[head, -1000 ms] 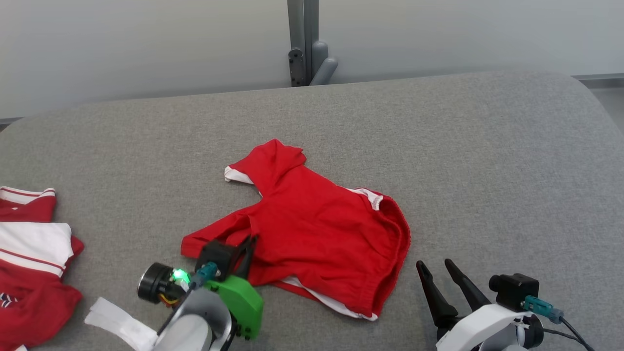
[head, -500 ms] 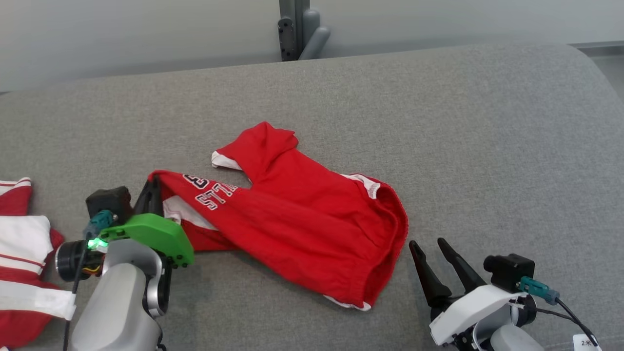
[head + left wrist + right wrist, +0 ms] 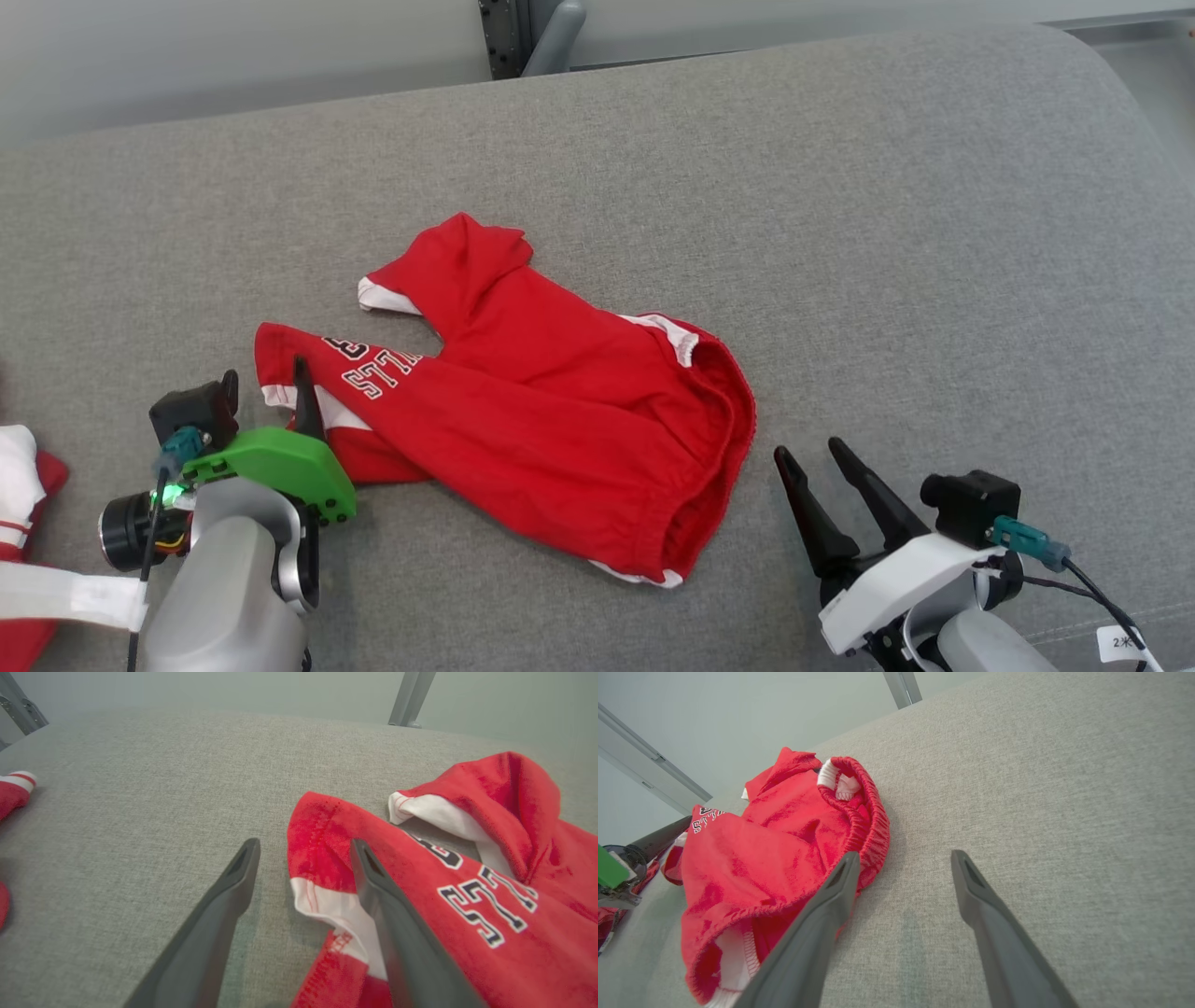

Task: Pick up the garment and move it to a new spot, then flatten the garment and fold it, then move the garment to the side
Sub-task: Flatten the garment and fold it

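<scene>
The red garment [image 3: 560, 411] with white trim and dark lettering lies crumpled on the grey padded surface [image 3: 840, 233]. Its left corner is turned over, lettering up. My left gripper [image 3: 266, 390] stands open at that corner. In the left wrist view the left gripper [image 3: 304, 845] has one finger over the garment [image 3: 467, 882] and the other over bare fabric; nothing is pinched. My right gripper [image 3: 808, 450] is open just right of the garment's elastic edge, apart from it. In the right wrist view the right gripper [image 3: 904, 855] is beside the garment [image 3: 775, 849].
Another red and white piece of clothing [image 3: 19, 485] lies at the left edge, also in the left wrist view as clothing [image 3: 14, 788]. A grey post [image 3: 523, 37] rises behind the surface. The surface's rounded corner is at the far right.
My left gripper dragged the garment's corner leftward, turning it over so the lettering shows, then opened and let go. The head camera has tilted down. The right gripper stayed open.
</scene>
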Motion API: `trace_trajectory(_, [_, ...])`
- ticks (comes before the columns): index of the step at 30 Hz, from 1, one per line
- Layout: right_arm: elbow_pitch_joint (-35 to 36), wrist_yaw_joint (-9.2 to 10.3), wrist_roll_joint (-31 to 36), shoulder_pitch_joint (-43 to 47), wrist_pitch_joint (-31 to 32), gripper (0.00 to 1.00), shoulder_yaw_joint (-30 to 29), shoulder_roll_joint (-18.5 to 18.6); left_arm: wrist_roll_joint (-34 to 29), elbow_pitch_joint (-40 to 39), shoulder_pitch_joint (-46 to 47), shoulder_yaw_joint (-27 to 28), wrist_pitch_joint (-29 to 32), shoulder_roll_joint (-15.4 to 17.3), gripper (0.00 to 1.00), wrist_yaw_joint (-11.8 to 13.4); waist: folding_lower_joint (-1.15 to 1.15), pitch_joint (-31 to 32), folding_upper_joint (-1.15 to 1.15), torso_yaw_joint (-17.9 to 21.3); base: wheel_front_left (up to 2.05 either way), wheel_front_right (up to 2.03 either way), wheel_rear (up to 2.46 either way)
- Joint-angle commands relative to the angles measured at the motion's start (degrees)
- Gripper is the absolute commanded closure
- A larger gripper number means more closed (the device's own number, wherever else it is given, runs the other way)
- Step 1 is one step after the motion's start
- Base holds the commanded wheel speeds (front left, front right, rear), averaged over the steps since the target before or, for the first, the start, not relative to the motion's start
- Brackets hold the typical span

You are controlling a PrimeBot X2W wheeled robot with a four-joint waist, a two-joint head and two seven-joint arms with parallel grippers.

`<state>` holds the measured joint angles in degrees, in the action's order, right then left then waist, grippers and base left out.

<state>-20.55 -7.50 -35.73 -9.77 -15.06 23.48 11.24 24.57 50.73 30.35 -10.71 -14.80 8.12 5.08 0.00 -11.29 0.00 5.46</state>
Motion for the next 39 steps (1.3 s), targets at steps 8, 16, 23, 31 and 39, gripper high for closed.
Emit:
trace_trajectory(8, [0.9,0.02,-1.2,3.6,-0.2,0.00,3.2,0.3,-5.1,-14.8,-13.8,4.7,-0.4,-1.9,0.00,0.1,0.00,6.3,0.00,-3.7,0.00,0.00,0.00])
trace_trajectory(16, [1.2,0.02,-4.5,5.0,-0.2,0.00,10.2,0.4,-9.3,-22.4,-24.9,4.2,-0.4,-4.6,0.00,-3.0,0.00,9.8,0.00,-6.9,0.00,0.00,0.00])
trace_trajectory(23, [-1.0,0.02,-8.6,2.9,-0.2,0.00,15.7,1.0,-10.1,-22.9,-26.7,2.1,-0.4,-5.1,0.00,-4.3,0.00,10.2,0.00,-9.9,0.00,0.00,0.00])
trace_trajectory(31, [-5.3,0.02,-9.4,-0.6,-0.2,0.05,16.6,-0.1,-10.3,-23.6,-26.2,1.0,-0.4,-5.2,0.00,-4.5,0.00,9.0,0.00,-11.2,0.00,0.00,0.00])
trace_trajectory(39, [-5.0,0.02,-7.7,-3.2,-0.2,1.00,10.9,0.7,-8.2,-24.3,-25.0,-1.8,-0.4,-5.2,0.00,-4.4,0.00,7.0,0.00,-10.8,0.00,0.00,0.00])
